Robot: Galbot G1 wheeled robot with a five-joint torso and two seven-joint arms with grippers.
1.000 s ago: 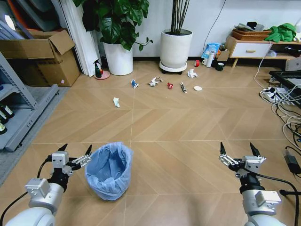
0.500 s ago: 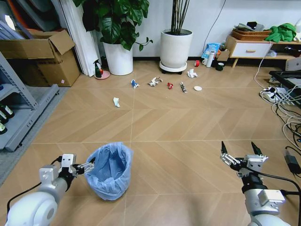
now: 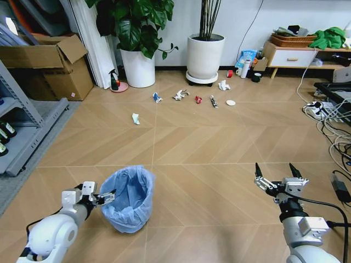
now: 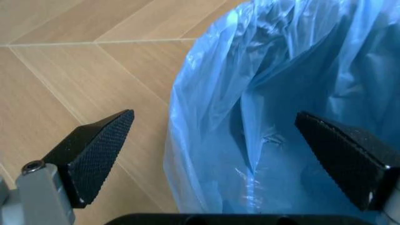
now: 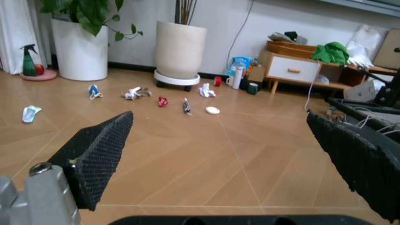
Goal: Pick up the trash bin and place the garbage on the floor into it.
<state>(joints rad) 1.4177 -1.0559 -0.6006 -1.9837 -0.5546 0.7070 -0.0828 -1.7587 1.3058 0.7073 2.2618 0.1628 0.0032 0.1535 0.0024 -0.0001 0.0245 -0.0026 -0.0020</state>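
The trash bin [image 3: 128, 198], lined with a crinkled light-blue bag, stands on the floor [image 3: 208, 142] in front of me, left of centre. My left gripper [image 3: 103, 195] is open at the bin's left rim. In the left wrist view the gripper [image 4: 218, 150] straddles the bag's edge [image 4: 206, 117], one finger over the floor and one over the bin's inside. The garbage lies far ahead near the pots: a white wad [image 3: 135, 118], a blue-white scrap [image 3: 157, 97], a red wrapper [image 3: 198, 99] and a white disc [image 3: 231, 102]. My right gripper [image 3: 274, 175] hovers open and empty at the lower right.
Two large white plant pots [image 3: 138, 68] [image 3: 205, 56] stand by the back wall. A cardboard box [image 3: 52, 66] and a metal shelf [image 3: 22, 137] are on the left. Cables [image 3: 329, 123] and a low cabinet [image 3: 293, 55] are on the right.
My left arm has dropped and swung its open gripper in onto the bin's left rim. The right gripper has barely shifted. The garbage has not moved.
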